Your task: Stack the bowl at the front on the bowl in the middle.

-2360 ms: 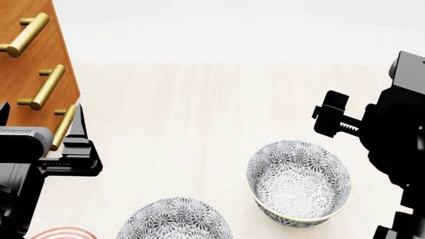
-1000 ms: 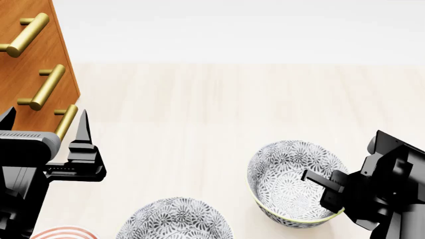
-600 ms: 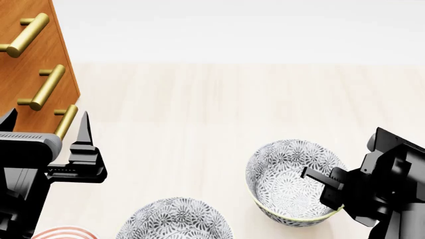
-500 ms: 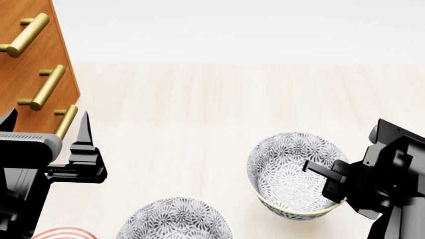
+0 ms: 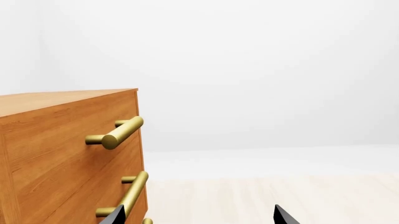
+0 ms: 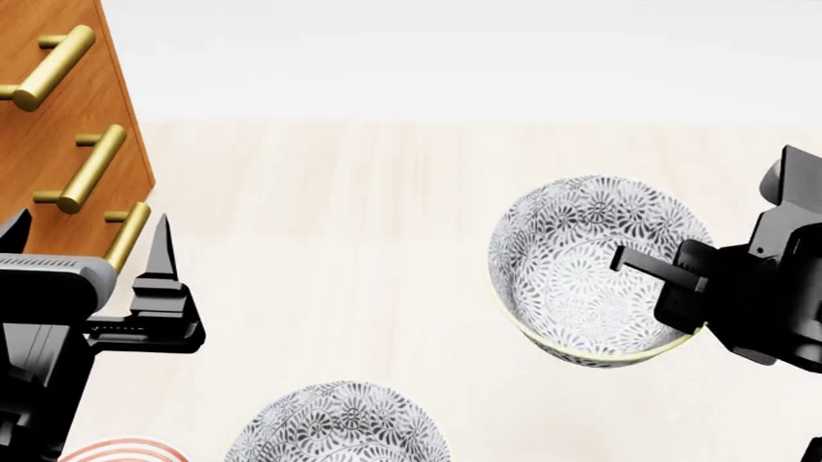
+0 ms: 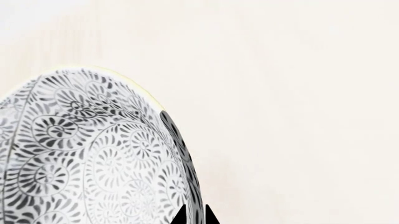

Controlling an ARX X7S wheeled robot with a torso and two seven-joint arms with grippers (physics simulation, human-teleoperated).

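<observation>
A grey-and-white patterned bowl (image 6: 584, 269) hangs tilted above the pale wooden surface, its rim pinched by my right gripper (image 6: 626, 264). One finger lies inside the bowl and the other is hidden behind its wall. The right wrist view shows both fingertips tight on the wall of this bowl (image 7: 93, 154), right gripper (image 7: 194, 217). A second patterned bowl (image 6: 341, 425) rests at the near edge of the head view, to the left of and nearer than the held one. My left gripper (image 6: 88, 233) (image 5: 198, 217) stands open and empty beside the cabinet.
A wooden drawer cabinet (image 6: 58, 144) (image 5: 62, 154) with brass handles (image 6: 92, 166) stands at the left, close to the left gripper. A red-ringed rim (image 6: 122, 449) shows at the near left corner. Pale surface (image 6: 360, 212) stretches beyond the bowls.
My right gripper came down onto the bowl's rim, shut on it and lifted it; the bowl now sits higher in the view and is tilted. The left arm barely moved.
</observation>
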